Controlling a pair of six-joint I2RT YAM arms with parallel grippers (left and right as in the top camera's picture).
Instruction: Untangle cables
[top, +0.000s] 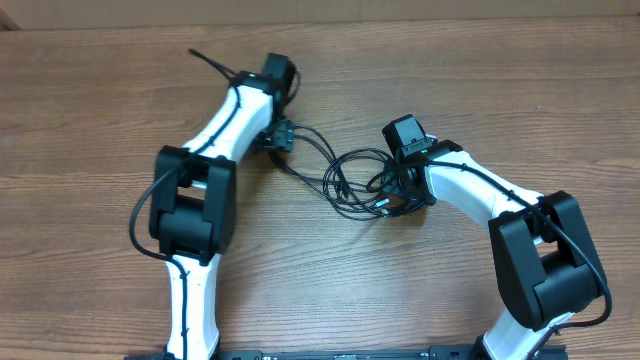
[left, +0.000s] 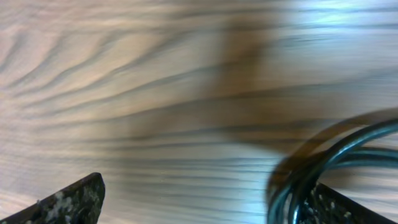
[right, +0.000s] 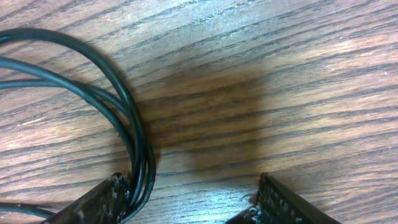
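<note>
1. The cables (top: 352, 180) are seen lying as a loose tangle of thin black loops near the middle of the table (top: 100, 100), slightly toward its right edge and well away from every corner.
2. From the tangle, a couple of strands are drawn out toward the left, where they reach the left gripper (top: 282, 140).
3. On its other side the tangle is met by the right gripper (top: 394, 198), so the cables are stretched between the two grippers.
4. In the left wrist view, blurred loops of the cables (left: 329, 152) are seen curving in from the right edge and passing just inside one finger (left: 339, 205). The other finger (left: 68, 202) is set far off, with bare wood between them. The left gripper (left: 205, 208) is spread wide and nothing is pinched.
5. In the right wrist view, several strands of the cables (right: 138, 134) are bunched against the inner face of one finger (right: 93, 202). The opposite finger (right: 283, 202) is kept well apart from them. The right gripper (right: 186, 208) is parted, not clamped on the strands.
</note>
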